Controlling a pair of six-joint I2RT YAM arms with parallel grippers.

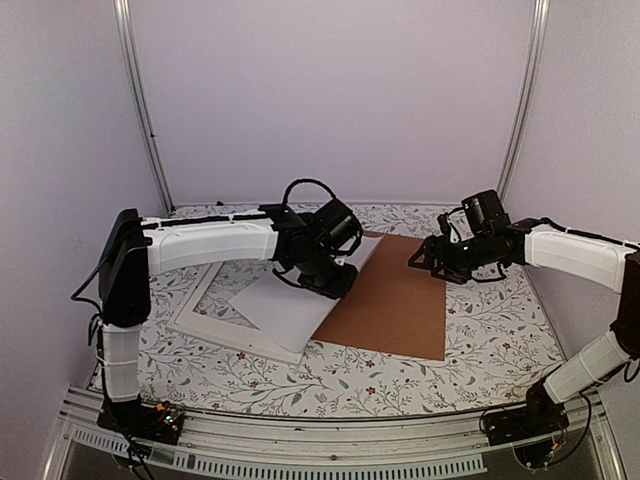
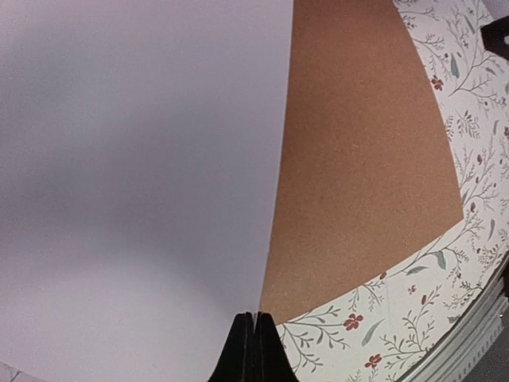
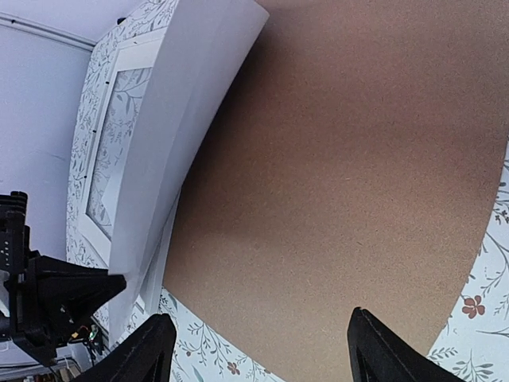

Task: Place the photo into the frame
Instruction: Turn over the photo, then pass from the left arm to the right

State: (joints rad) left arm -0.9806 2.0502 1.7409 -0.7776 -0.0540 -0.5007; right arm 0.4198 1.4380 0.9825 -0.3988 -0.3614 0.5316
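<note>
The photo (image 1: 285, 310) shows its plain white back, tilted, with its right edge lifted. My left gripper (image 1: 335, 282) is shut on that edge; in the left wrist view the closed fingertips (image 2: 253, 328) pinch the white sheet (image 2: 135, 175). The white frame (image 1: 200, 322) lies flat on the floral cloth under and left of the photo; in the right wrist view the frame (image 3: 119, 119) sits beside the bowed photo (image 3: 187, 95). My right gripper (image 1: 418, 258) is open and empty above the far edge of the brown backing panel (image 1: 395, 295).
The brown hardboard panel (image 3: 342, 175) lies flat right of the frame, partly under the photo's lifted edge. Floral cloth (image 1: 480, 350) covers the table. White walls and metal posts (image 1: 140, 110) enclose the back and sides. A metal rail runs along the near edge.
</note>
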